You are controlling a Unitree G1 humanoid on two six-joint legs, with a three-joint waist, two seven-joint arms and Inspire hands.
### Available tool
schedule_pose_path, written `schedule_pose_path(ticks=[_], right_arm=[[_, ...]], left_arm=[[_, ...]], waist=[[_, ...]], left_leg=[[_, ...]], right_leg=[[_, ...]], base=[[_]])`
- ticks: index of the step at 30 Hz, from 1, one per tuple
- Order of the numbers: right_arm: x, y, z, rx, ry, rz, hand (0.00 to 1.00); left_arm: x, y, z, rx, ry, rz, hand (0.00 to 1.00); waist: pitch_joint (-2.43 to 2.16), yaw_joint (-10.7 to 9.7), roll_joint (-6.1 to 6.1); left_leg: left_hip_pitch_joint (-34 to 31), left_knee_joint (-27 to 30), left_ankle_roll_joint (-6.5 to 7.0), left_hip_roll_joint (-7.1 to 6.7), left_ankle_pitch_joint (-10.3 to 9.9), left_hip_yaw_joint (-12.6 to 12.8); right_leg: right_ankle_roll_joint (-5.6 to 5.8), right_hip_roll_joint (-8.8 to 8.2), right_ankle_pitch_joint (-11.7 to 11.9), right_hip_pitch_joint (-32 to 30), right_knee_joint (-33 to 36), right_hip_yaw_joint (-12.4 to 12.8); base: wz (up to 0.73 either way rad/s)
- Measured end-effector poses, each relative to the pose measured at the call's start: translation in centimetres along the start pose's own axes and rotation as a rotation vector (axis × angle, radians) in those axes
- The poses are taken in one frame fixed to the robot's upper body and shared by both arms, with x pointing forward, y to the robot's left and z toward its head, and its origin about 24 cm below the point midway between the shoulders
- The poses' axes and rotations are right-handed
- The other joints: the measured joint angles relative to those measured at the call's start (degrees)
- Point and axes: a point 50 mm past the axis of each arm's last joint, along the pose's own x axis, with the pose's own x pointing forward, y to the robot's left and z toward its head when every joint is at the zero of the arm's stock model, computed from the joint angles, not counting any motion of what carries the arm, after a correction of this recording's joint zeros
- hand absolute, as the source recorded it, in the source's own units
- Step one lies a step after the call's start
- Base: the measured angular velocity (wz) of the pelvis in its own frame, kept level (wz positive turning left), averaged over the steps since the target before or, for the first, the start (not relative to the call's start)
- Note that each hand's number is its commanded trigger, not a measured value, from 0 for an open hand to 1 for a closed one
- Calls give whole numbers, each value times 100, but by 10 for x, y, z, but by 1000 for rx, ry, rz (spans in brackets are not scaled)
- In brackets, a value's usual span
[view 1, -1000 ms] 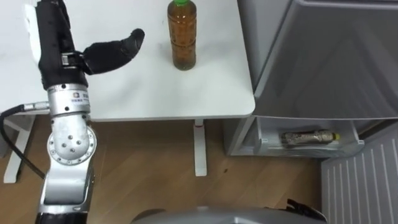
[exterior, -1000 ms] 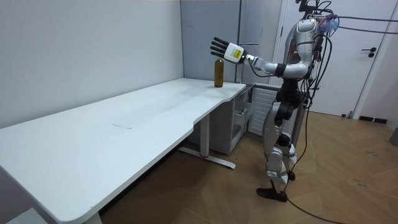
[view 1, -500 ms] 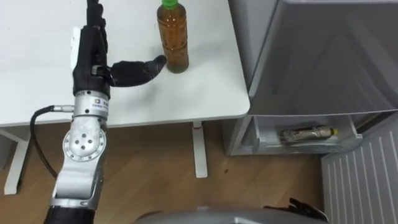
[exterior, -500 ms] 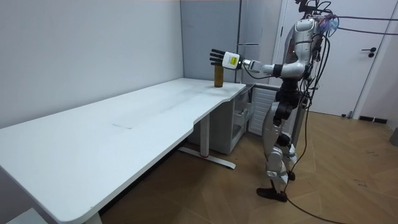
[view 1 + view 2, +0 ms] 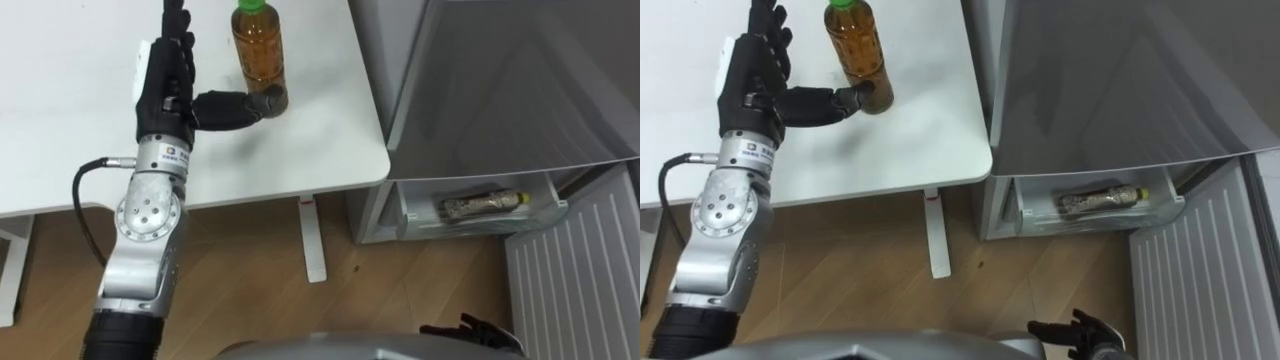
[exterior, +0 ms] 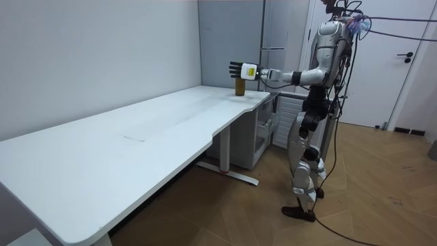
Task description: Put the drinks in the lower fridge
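A bottle of brown tea with a green cap (image 5: 258, 45) stands upright near the right end of the white table (image 5: 320, 130). My left hand (image 5: 168, 75) is just left of it, open, fingers pointing forward. Its thumb (image 5: 232, 108) reaches across in front of the bottle's lower part. In the room view that hand (image 6: 243, 68) is level with the bottle (image 6: 240, 87). A second bottle (image 5: 481, 203) lies on its side in the fridge's open lower drawer (image 5: 420, 228). My right hand (image 5: 1072, 332) hangs low at the bottom edge, fingers relaxed.
The grey fridge (image 5: 500, 80) stands right of the table, its ribbed lower door (image 5: 575, 270) swung out at lower right. A table leg (image 5: 312, 240) stands on the wooden floor. I stand at the table's end beside the fridge.
My left hand has come down and moved right to the bottle; its thumb now reaches in front of the lower part. The eye view has shifted, so table and fridge sit further left.
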Motion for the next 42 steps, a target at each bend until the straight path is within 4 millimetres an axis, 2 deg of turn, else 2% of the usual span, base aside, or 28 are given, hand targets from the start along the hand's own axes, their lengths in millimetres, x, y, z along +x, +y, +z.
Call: schedule_pose_path(ticks=[7,12,16,20,24,28,32,36,42], right_arm=[[-1,-1,0,1,-9,-2,0],[-1,-2,-1,8,-10,-11,0],[-1,-2,-1,29,-9,-15,0],[-2,-4,-3,52,-8,-22,0],[-3,-6,-8,76,11,-26,0],[-4,-9,-14,101,43,-44,0],[-6,-13,-22,103,80,-58,0],[-9,-20,-30,59,127,-97,0],[-12,-23,-43,-13,200,-112,0]], left_arm=[[14,-4,-1,-65,4,-9,0],[15,-1,-3,-107,19,6,0],[15,5,-6,-163,42,27,0],[17,5,-9,-177,60,31,0],[21,11,-19,-190,114,59,0],[25,24,-16,-209,101,116,0],[30,24,-12,-218,87,129,0],[35,25,-17,-299,123,145,0],[39,26,-21,-337,148,169,0]], waist=[[-26,-32,67],[-17,-38,95],[-12,-197,104],[-10,-222,106],[3,-308,87],[8,-365,95],[1,-408,105],[-13,-467,158],[2,-486,173]], left_leg=[[45,8,-1,14,0,23],[155,-67,-5,38,3,159],[174,-88,-9,41,5,180],[208,-102,-9,51,5,250],[249,-104,-10,62,4,333],[260,-134,-11,87,2,460],[320,-183,-11,86,1,518],[401,-252,-11,89,1,613],[509,-312,-10,88,0,723]], right_leg=[[-5,11,3,13,10,89],[-18,29,18,13,9,200],[-18,32,28,12,15,209],[-19,40,28,5,15,296],[-21,44,30,0,25,368],[-20,59,30,-99,104,503],[-17,62,32,-90,115,561],[-17,70,32,-79,145,655],[-16,76,32,-92,200,776]], base=[[-2],[-15],[-2],[-10],[-10],[-16],[-8],[-12],[-11]])
